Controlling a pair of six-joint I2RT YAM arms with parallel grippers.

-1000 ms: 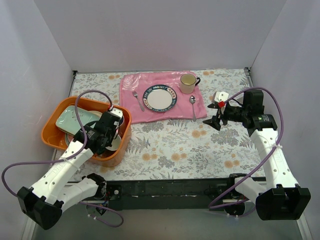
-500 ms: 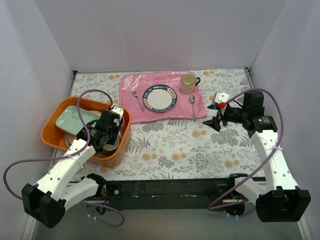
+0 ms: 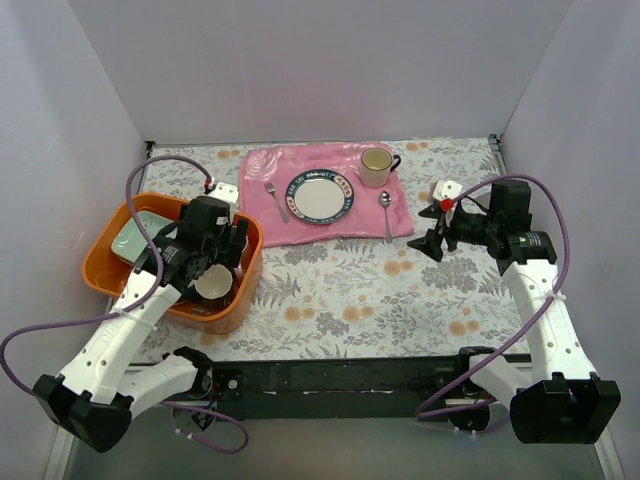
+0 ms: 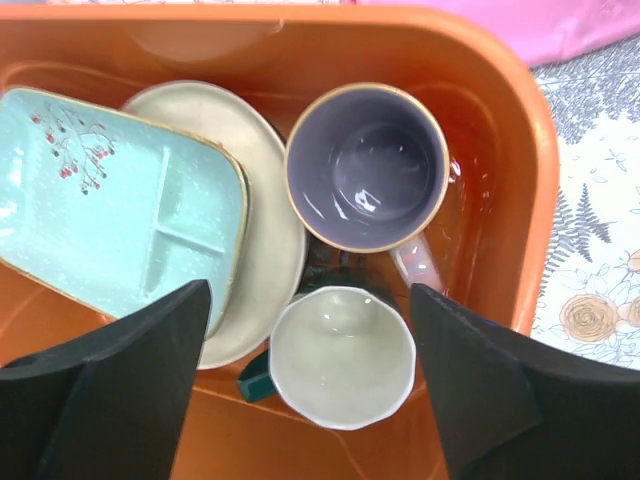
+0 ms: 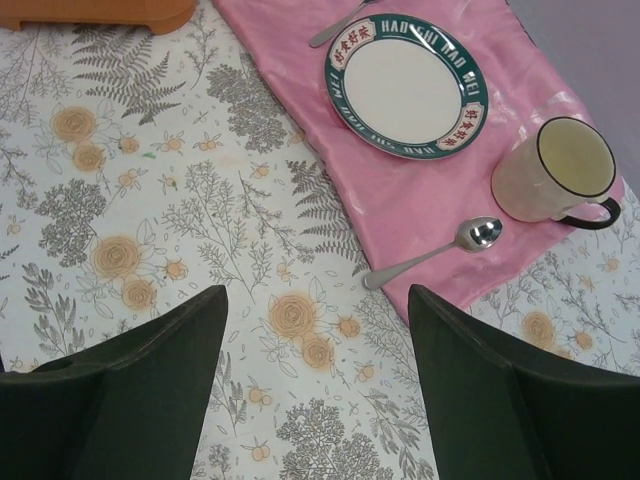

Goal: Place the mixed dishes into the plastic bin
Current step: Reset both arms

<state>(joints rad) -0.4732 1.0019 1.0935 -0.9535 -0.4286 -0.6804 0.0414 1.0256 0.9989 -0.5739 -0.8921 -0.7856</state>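
The left pincer (image 4: 310, 320) is held over the plastic bin (image 4: 500, 150) at the left of the top view. Its jaws are spread wide and nothing is gripped. Directly beneath it stands the dark green mug (image 4: 342, 355), mouth up, with its handle pointed toward the lower left of the wrist frame. Just above it in that frame sits the pink mug (image 4: 365, 165), also mouth up, its handle aimed toward the lower right. The pale green divided tray (image 4: 120, 210) lies at the left of the bin, its long axis running roughly left to right and dipping slightly toward the right. It overlaps a cream plate (image 4: 270, 220). Whether more plates are stacked below cannot be told.

The right pincer (image 5: 318, 300) is likewise spread and empty, hovering above the floral surface (image 5: 150, 200) near the pink mat (image 5: 420, 210).

The step in hand is judged to be a release into the bin, late in the task, since no task dish is seen outside it. Next, a straight lift is called for, so that mug rims and the bin wall are not caught.
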